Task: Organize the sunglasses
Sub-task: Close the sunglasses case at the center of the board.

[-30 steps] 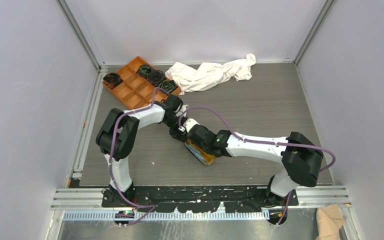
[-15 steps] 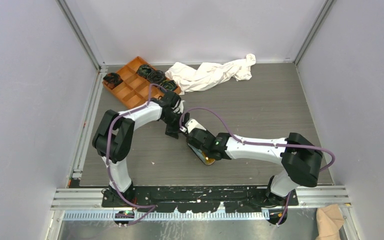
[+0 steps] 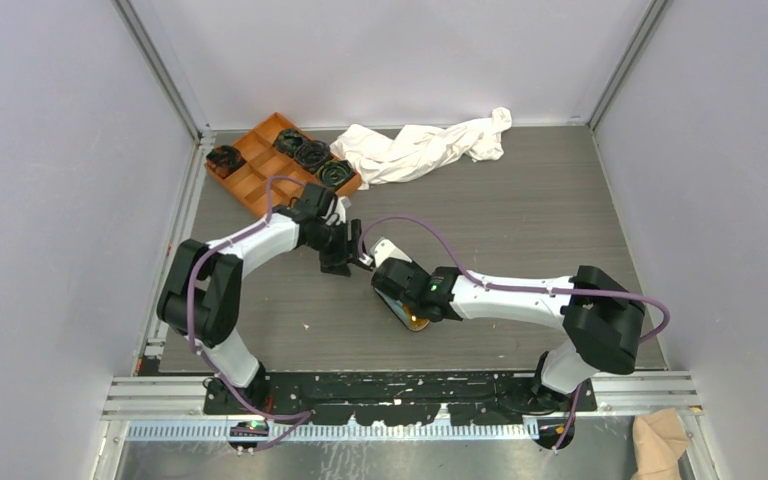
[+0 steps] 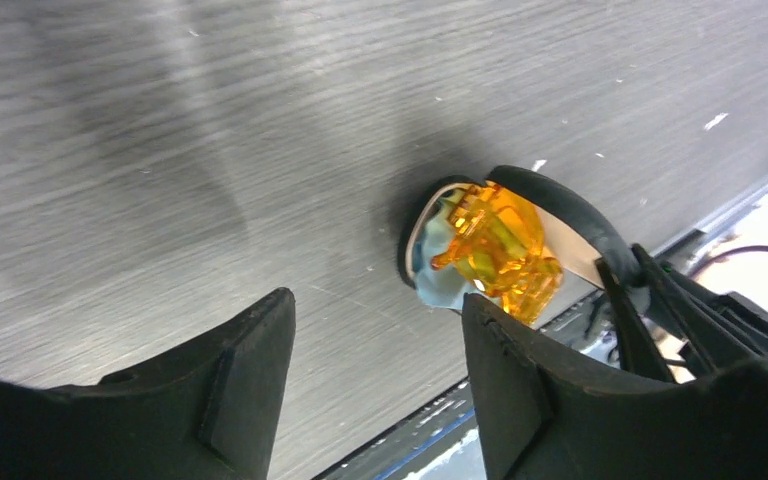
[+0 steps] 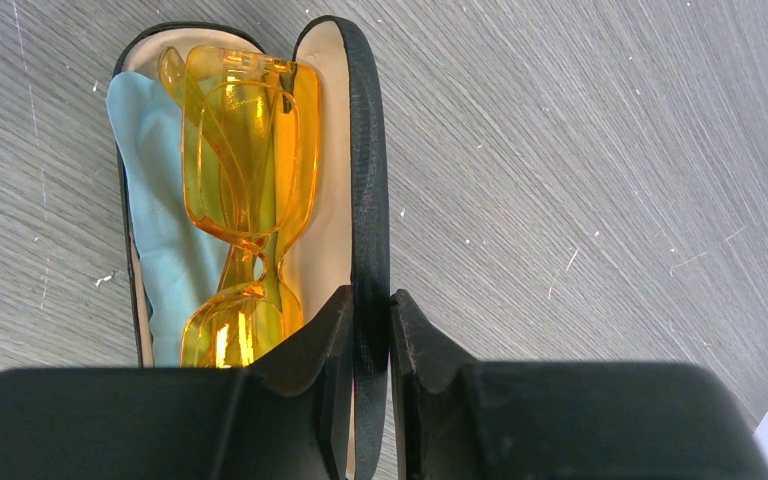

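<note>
Cased sunglasses [image 5: 245, 190], right fingers [image 5: 305, 375] apparently pinching rim [image 5: 370, 200]

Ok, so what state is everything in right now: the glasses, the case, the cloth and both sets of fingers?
Case, open, one rim pinched.
Blue cloth, lying inside the case.
Sunglasses, folded, in the case on the blue cloth.
Right fingers, shut on the case rim.
Left fingers, open, holding nothing.

The right gripper [image 5: 371, 312] pinches the black case [image 5: 368, 150], sunglasses [image 5: 245, 150] and blue cloth [image 5: 155, 210] lying inside.
</note>
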`<state>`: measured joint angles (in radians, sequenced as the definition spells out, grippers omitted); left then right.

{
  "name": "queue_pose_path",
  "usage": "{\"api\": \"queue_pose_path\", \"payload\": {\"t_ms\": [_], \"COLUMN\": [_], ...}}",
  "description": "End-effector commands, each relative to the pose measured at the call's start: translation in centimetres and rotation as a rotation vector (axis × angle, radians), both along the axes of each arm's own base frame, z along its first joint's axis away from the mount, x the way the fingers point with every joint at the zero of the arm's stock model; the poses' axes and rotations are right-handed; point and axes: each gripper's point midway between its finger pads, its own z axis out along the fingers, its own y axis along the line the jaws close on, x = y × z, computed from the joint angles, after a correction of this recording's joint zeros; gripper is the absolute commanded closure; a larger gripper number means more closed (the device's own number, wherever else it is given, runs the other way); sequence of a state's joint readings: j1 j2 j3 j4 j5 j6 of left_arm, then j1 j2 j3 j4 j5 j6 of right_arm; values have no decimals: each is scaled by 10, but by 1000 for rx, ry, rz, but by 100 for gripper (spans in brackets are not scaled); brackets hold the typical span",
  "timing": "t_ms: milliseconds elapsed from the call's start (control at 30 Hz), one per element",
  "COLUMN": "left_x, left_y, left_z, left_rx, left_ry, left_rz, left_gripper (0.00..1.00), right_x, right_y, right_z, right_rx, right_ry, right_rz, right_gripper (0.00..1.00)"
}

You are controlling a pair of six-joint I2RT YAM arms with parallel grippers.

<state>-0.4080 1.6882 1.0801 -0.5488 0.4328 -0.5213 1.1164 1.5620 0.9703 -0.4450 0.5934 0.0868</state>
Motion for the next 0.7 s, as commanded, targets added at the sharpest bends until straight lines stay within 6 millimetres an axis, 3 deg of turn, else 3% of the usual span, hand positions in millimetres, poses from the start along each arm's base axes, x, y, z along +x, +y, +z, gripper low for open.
{"api": "queue_pose_path", "payload": {"t_ms": [0,267,433,667], "left_x": [6,-5,-17,-32], "left_y": [-32,-38,-26,-18], "left_z": [27,25,11,-7], "left_rx": [-218,-242,-283,-238], "left_ry": [-27,-21,-12,31], "left_rz": [59,161,325,329], "left_gripper": [34,28,45,72], "right_x": [8,10,9,6], "right_y": [11,16,19,20], "right_z": [30,32,36,35], "right_rx": [100,103,117,113], "right_ry": [-75,-79,-88,-91], "right_rz": [-32,-36,-48,-55], "right_gripper": [83,83,83,83]}}
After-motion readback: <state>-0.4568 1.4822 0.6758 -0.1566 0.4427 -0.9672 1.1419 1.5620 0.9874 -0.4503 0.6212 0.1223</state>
